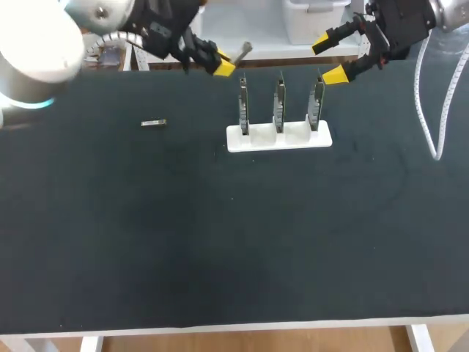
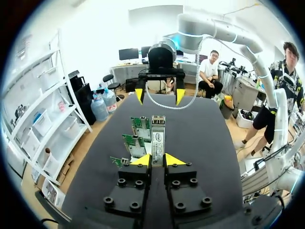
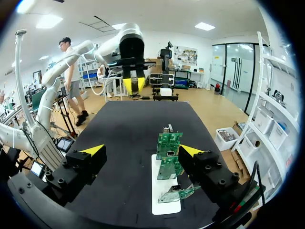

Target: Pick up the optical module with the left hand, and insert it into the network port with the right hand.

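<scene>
My left gripper point(image 1: 222, 64) hangs over the table's far edge, left of the boards, shut on a silver optical module point(image 1: 243, 50). In the left wrist view the module point(image 2: 157, 140) sticks out between the yellow fingertips point(image 2: 141, 161), pointing toward the boards point(image 2: 137, 136). Three green network boards point(image 1: 278, 103) stand upright in a white holder point(image 1: 278, 138). My right gripper point(image 1: 329, 60) stands wide open above the holder's right end, with nothing between its fingers. In the right wrist view, the boards point(image 3: 169, 155) lie ahead of and beside its right finger point(image 3: 192, 151).
A second small module point(image 1: 154, 123) lies flat on the dark mat, left of the holder. The table's front edge point(image 1: 234, 323) is far from both arms. My left gripper point(image 3: 134, 85) faces the right wrist camera across the table.
</scene>
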Robot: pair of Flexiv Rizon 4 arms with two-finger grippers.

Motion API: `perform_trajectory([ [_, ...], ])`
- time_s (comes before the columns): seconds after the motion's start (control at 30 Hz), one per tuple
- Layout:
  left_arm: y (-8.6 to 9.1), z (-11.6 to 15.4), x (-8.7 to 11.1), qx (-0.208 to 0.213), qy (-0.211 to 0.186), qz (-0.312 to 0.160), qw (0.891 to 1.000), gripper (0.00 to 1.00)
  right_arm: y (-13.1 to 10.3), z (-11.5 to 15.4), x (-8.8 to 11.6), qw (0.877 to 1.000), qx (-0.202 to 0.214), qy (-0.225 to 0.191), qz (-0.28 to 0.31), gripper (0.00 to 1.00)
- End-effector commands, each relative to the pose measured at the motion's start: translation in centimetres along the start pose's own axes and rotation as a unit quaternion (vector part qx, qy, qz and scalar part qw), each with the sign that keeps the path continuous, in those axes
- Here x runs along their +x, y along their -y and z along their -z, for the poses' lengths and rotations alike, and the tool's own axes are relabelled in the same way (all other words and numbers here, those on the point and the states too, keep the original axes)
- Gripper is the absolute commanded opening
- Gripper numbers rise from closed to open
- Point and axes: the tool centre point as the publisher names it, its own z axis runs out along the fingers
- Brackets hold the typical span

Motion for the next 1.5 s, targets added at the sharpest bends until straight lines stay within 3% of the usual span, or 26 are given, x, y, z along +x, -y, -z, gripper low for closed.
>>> perform_trajectory([
  [0.03, 1.6, -1.1, -0.1, -0.076, 0.004, 0.004, 0.997, 0.00, -0.1, 0.0, 0.0, 1.000, 0.001, -0.001, 0.000, 1.00],
  [0.17, 2.2, -2.0, -0.3, -0.074, 0.003, 0.010, 0.997, 0.00, -0.1, 0.0, 0.0, 1.000, 0.001, -0.001, 0.000, 1.00],
  [0.37, 1.6, -1.8, -2.1, -0.069, 0.007, -0.011, 0.998, 0.00, -0.1, 0.0, 0.0, 1.000, 0.001, -0.001, 0.000, 1.00],
  [0.8, 0.1, -5.2, -4.8, 0.006, 0.076, -0.072, 0.995, 0.00, -0.1, 0.0, 0.0, 1.000, 0.001, -0.001, 0.000, 1.00],
  [1.03, 0.2, -6.1, -4.6, 0.013, 0.103, -0.071, 0.992, 0.00, -0.1, 0.0, 0.0, 1.000, 0.001, -0.001, 0.000, 1.00],
  [1.3, 1.3, -8.0, -4.2, 0.018, 0.106, -0.057, 0.993, 0.00, -0.1, 0.0, 0.0, 1.000, 0.001, -0.001, 0.000, 1.00],
  [1.5, 1.2, -8.2, -4.2, 0.020, 0.097, -0.063, 0.993, 0.00, -0.1, 0.0, 0.0, 1.000, 0.001, -0.001, 0.000, 1.00],
])
